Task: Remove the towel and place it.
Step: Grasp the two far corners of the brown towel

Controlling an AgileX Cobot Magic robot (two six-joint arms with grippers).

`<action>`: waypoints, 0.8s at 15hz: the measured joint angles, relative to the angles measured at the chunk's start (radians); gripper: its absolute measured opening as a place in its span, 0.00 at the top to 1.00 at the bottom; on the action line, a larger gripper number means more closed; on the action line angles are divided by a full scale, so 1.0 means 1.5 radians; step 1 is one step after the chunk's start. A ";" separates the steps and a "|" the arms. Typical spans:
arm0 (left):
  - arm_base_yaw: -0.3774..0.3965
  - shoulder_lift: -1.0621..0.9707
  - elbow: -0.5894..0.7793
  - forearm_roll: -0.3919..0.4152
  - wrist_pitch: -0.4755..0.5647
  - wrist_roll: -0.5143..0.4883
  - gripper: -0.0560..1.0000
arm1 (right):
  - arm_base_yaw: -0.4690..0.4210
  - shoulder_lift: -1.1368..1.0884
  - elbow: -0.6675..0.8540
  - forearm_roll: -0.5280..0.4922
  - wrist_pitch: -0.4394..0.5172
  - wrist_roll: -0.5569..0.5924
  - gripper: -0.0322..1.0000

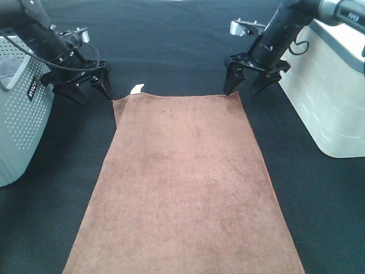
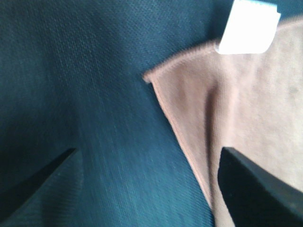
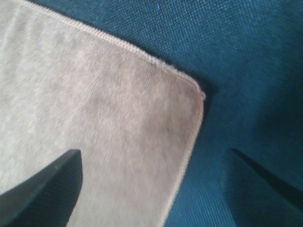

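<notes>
High view: the towel (image 1: pixel 185 188) lies spread on the dark surface (image 1: pixel 171 45), its far edge between the two arms, its near end running out of frame. The left hand (image 1: pixel 88 91) and right hand (image 1: pixel 244 88) are poised at the far corners, both spread apart and holding nothing.

Left wrist view: the corner is slightly rucked, with the white tag (image 2: pixel 248 26) beside it.

Right wrist view: the corner is flat, the hem neat, the pile soft and reddish-brown.

Recommendation: lower each hand astride its hem, then pinch both corners evenly.
</notes>
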 joint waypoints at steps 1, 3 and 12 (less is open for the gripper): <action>0.000 0.014 -0.012 0.000 0.005 0.007 0.26 | 0.000 0.013 -0.011 0.003 -0.003 0.000 0.22; 0.000 0.041 -0.019 -0.024 -0.005 0.024 0.26 | 0.000 0.028 -0.015 0.005 -0.045 0.000 0.22; -0.001 0.050 -0.024 -0.048 -0.036 0.028 0.26 | -0.002 0.055 -0.022 -0.024 -0.069 0.070 0.22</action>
